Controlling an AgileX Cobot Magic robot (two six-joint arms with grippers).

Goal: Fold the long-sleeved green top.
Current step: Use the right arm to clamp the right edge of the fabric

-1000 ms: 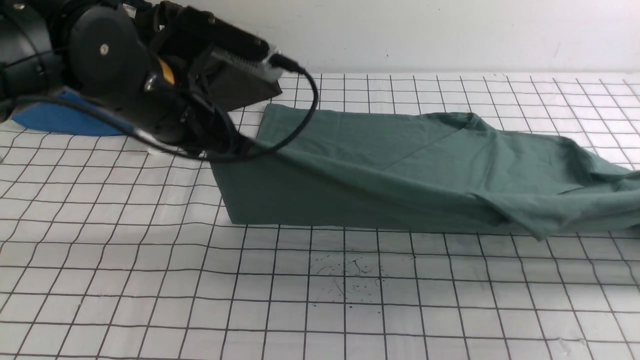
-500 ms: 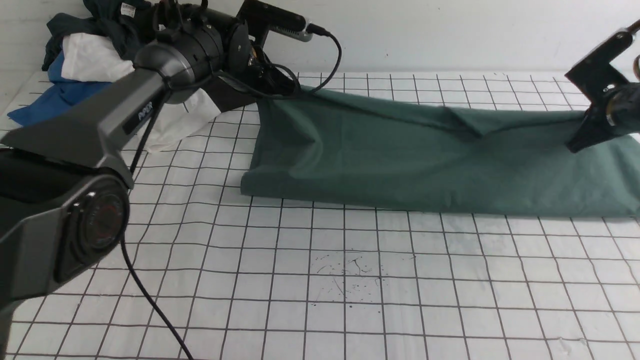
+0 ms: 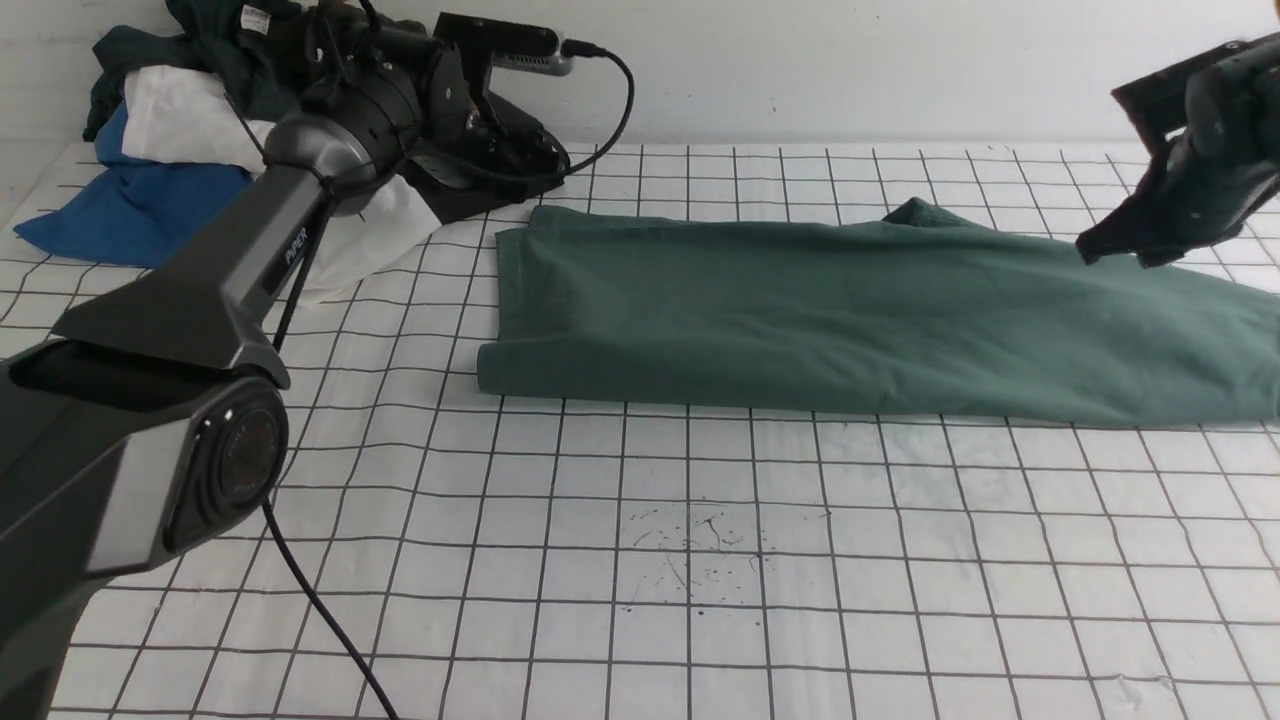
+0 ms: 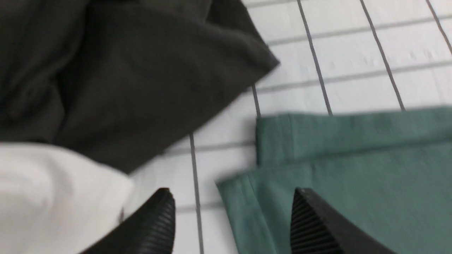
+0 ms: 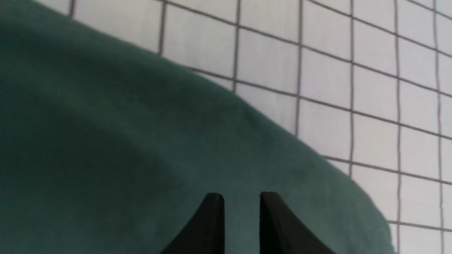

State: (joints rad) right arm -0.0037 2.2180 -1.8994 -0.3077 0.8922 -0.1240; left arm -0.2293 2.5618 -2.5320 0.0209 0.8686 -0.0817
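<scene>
The green long-sleeved top (image 3: 850,310) lies folded into a long band across the tabletop (image 3: 640,580), running from just left of centre to the right edge, with a small peak of cloth on its far edge. The left gripper (image 4: 233,197) hovers over the top's far-left corner, jaws wide apart and holding nothing. The right gripper (image 5: 242,197) hangs above the right part of the top, jaws a narrow gap apart, clamping nothing. At the far left lie a dark garment (image 4: 123,70), a white cloth (image 4: 53,194) and a blue cloth (image 3: 130,215).
</scene>
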